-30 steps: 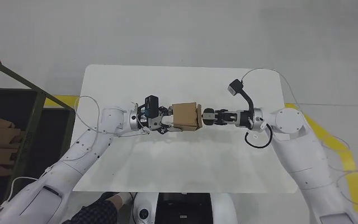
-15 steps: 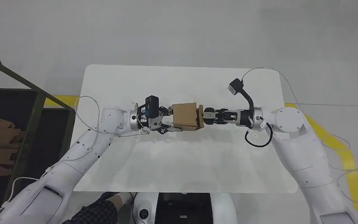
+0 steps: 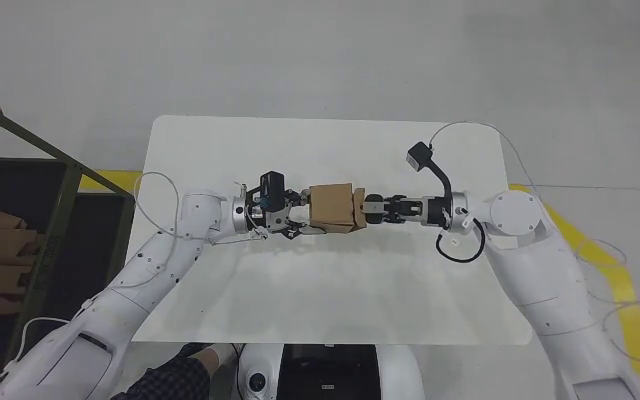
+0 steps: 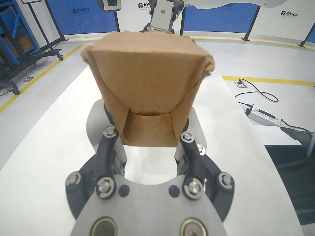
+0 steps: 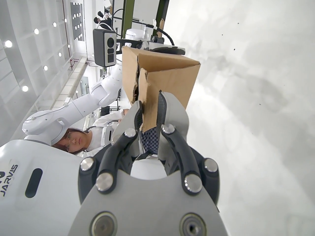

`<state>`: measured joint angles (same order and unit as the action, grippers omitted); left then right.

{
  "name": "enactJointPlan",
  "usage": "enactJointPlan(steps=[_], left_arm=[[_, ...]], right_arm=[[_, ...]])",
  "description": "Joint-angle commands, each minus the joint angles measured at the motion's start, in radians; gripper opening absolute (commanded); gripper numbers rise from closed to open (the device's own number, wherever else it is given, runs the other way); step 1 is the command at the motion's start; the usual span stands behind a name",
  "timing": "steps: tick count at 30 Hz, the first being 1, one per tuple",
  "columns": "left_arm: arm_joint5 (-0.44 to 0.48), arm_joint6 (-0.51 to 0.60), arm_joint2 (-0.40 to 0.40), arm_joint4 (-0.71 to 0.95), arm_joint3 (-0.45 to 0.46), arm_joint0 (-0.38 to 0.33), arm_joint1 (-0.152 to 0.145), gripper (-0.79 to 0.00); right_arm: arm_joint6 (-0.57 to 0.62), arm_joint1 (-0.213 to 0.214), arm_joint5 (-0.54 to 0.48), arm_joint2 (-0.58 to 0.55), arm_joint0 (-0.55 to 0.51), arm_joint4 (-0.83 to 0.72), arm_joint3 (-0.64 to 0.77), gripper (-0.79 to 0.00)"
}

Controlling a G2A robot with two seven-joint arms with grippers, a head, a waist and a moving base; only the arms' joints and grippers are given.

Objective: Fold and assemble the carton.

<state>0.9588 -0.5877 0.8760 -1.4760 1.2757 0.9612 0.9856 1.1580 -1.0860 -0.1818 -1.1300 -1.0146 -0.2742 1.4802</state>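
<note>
A brown carton is held above the middle of the white table, between my two grippers. My left gripper is shut on its left end. In the left wrist view its fingers clamp both sides of the carton, whose folded end flaps face the camera. My right gripper is at the opposite end. In the right wrist view this gripper is shut on one torn-edged flap of the carton. The left wrist view also shows the right gripper behind the carton.
A dark bin with cardboard pieces stands off the table's left side. A person's hand is at the table's front edge. A black cable loops under the right wrist. Bare table lies in front of and behind the carton.
My right gripper has shifted slightly toward the carton. The carton and the left arm have stayed in place.
</note>
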Motion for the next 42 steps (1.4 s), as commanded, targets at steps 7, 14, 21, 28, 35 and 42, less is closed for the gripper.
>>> enactJointPlan(steps=[7, 14, 21, 28, 35, 42], left_arm=[[-0.002, -0.003, 0.006, -0.014, 0.007, 0.006, 0.000, -0.311], [-0.009, -0.004, 0.011, -0.034, 0.020, 0.013, -0.001, -0.314], [-0.023, -0.006, 0.013, -0.065, 0.038, 0.022, -0.002, -0.317], [-0.021, -0.012, 0.012, -0.073, 0.044, 0.025, 0.000, -0.329], [-0.010, -0.017, 0.019, -0.049, 0.023, 0.023, 0.002, -0.314], [-0.008, -0.007, 0.027, -0.026, 0.001, 0.018, 0.004, -0.305]], right_arm=[[-0.005, 0.000, 0.008, 0.013, 0.008, 0.003, 0.005, -0.708], [-0.011, -0.001, 0.010, 0.020, 0.013, 0.004, 0.011, -0.739], [-0.022, -0.001, 0.021, 0.032, 0.018, 0.013, 0.024, -0.757], [-0.039, -0.005, 0.028, 0.052, 0.026, 0.020, 0.033, -0.770], [-0.042, -0.002, 0.021, 0.044, 0.019, 0.011, 0.035, -0.625], [-0.038, 0.008, 0.013, 0.007, -0.011, 0.005, 0.060, -0.668]])
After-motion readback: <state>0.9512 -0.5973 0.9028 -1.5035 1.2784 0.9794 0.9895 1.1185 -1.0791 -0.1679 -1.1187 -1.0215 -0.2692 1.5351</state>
